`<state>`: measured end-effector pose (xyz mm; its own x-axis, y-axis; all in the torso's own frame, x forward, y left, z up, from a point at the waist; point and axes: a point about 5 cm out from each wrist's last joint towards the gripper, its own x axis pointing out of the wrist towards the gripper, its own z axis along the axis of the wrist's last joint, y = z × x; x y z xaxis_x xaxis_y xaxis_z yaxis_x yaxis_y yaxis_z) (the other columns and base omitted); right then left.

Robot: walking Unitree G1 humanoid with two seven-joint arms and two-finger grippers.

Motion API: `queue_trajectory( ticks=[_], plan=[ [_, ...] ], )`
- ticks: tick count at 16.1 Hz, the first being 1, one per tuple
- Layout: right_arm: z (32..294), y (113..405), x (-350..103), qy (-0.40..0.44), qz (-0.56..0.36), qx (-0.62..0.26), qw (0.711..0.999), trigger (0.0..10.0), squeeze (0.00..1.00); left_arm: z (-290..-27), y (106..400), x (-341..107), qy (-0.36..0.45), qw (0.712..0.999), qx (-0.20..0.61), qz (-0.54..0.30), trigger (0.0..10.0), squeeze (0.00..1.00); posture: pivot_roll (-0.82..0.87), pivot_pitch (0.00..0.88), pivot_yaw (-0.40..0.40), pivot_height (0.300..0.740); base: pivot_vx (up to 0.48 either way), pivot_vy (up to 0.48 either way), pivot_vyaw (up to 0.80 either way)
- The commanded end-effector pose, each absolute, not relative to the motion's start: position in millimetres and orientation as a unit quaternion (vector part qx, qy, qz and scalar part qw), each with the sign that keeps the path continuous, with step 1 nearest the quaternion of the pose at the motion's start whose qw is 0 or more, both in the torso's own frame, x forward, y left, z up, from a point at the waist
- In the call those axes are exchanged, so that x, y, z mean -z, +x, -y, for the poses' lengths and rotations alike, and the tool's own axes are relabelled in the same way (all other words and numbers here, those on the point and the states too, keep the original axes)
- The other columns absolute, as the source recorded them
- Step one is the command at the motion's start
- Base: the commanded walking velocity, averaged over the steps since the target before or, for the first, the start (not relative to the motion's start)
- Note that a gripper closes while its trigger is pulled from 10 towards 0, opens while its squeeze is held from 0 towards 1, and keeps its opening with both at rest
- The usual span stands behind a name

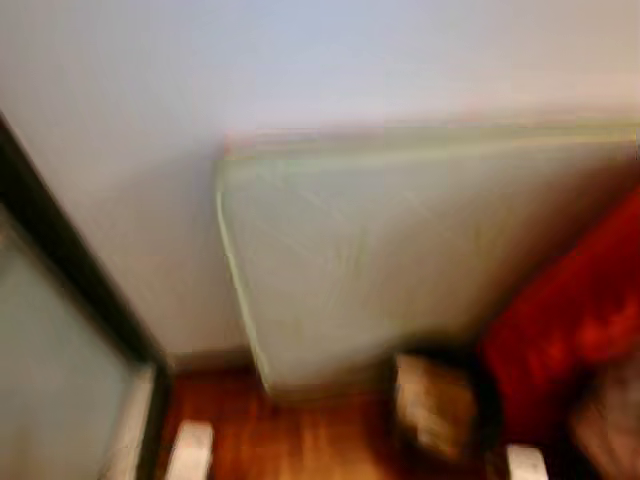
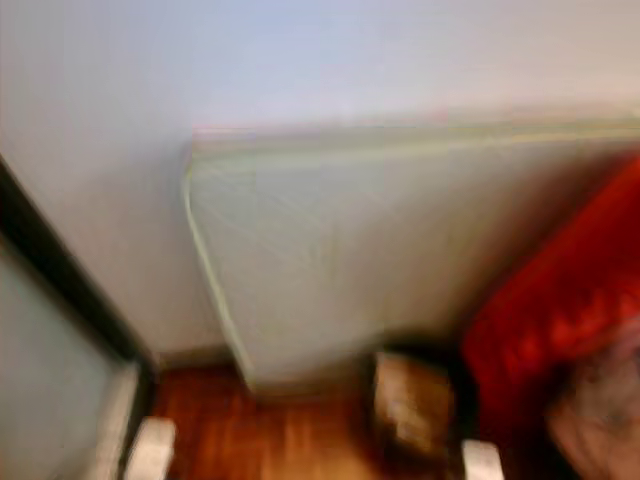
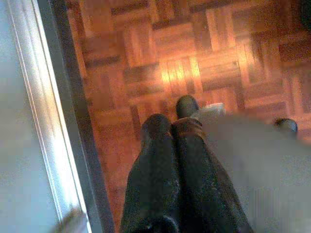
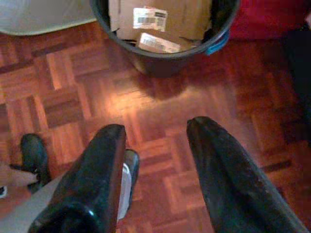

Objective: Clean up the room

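Both eye views are blurred. A dark bin [image 1: 440, 410] holding flattened cardboard [image 4: 160, 19] stands on the parquet floor [image 4: 160, 102], at the foot of a pale green mattress [image 1: 400, 260]. My right gripper [image 4: 156, 126] hangs open above the floor, a short way in front of the bin [image 4: 160, 60], with nothing between its fingers. My left gripper [image 3: 171, 127] hangs shut over the parquet [image 3: 194, 58], its two black fingers pressed together and empty, close to a door frame [image 3: 73, 121].
The mattress leans against a white wall [image 1: 300, 60]. A red piece of furniture or cover [image 1: 580, 310] lies right of the bin. A dark-framed glass door [image 1: 70, 260] runs along my left. My own grey leg [image 3: 252, 160] and dark foot [image 4: 34, 150] show below the grippers.
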<state>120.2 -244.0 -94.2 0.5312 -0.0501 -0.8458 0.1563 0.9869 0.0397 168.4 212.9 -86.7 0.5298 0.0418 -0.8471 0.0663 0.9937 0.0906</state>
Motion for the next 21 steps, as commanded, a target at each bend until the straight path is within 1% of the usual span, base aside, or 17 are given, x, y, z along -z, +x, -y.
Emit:
queue_trajectory(
  ticks=[1, 11, 21],
  plan=[
    [242.6, 121.5, 94.2, 0.061, -0.478, 0.061, 0.874, 10.0, 0.0, -218.3, 175.0, 82.8, 0.061, 0.876, 0.0, -0.478, 10.0, 0.0, -0.05, 0.0, -0.033, 0.74, 0.0, 0.0, 0.0],
    [243.0, 120.6, 94.5, 0.06, -0.482, 0.06, 0.872, 10.0, 0.0, -217.9, 175.0, 82.8, 0.059, 0.877, -0.001, -0.477, 10.0, 0.0, -0.05, 0.0, -0.038, 0.74, 0.0, 0.0, 0.0],
    [243.4, 119.4, 94.9, 0.051, -0.488, 0.052, 0.87, 10.0, 0.0, -217.8, 174.3, 83.1, 0.065, 0.876, 0.004, -0.478, 10.0, 0.0, -0.07, 0.0, -0.034, 0.74, 0.0, 0.0, -0.77]
  ],
)
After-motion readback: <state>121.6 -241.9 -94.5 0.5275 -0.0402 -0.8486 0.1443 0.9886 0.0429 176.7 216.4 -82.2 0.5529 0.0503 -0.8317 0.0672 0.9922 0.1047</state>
